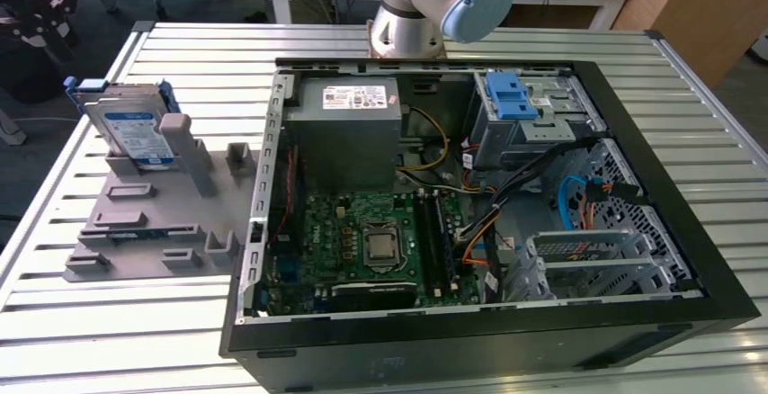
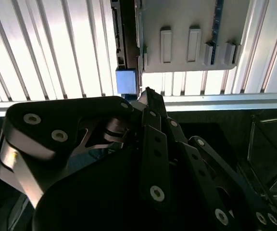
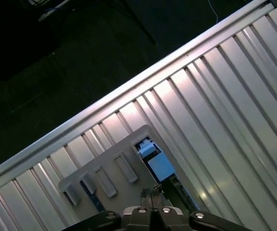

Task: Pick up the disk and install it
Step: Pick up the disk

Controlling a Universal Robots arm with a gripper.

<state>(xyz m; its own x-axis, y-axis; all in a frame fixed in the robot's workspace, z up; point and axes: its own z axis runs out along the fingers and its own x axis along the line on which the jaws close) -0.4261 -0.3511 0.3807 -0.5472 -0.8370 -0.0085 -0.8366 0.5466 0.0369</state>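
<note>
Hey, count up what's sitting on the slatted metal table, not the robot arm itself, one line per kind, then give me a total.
disk: 1
grey slotted stand: 1
open computer case: 1
memory stick: 1
Total: 4

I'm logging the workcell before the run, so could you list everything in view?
disk: one, silver with blue bracket, upright in the stand, exterior view's left
stand: one, grey, on the table beside the case
memory stick: one, thin, in the stand
computer case: one, black, open, middle of the table
power supply: one, grey, inside the case, at the end nearest the arm
motherboard: one, green, inside the case
table: one, silver, slatted, under everything
arm: one, grey with a blue cap, behind the case
gripper: one, black, shut, above the stand and disk
</note>
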